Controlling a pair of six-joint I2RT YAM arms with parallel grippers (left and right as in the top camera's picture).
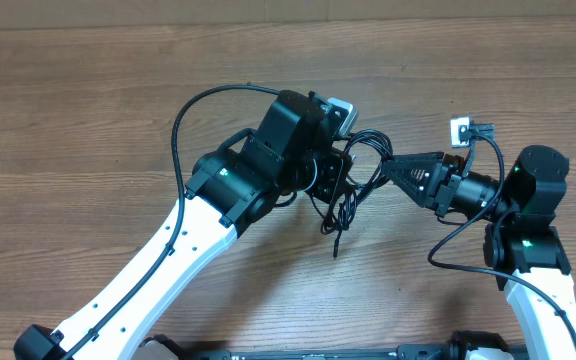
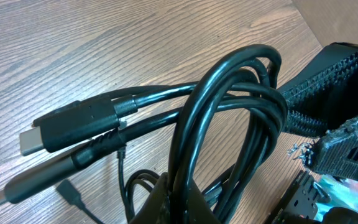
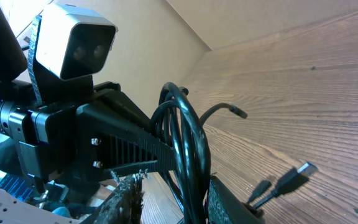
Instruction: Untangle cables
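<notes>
your left tool is closed on the cables, both fingers pinching in on the black loops near the middle of the tabletop. the bundle is several thin black strands coiled together. in the left wrist view it stands up as a tight arch, and from overhead a few loose tails trail off toward the near edge. your right tool points in from the right and meets the same loops just beside the left one. in its own wrist view the strands run between its fingers, close against one and with a gap to the other, so i can't tell whether it's gripping. the plug ends stick out sideways, apart from both tools.
</notes>
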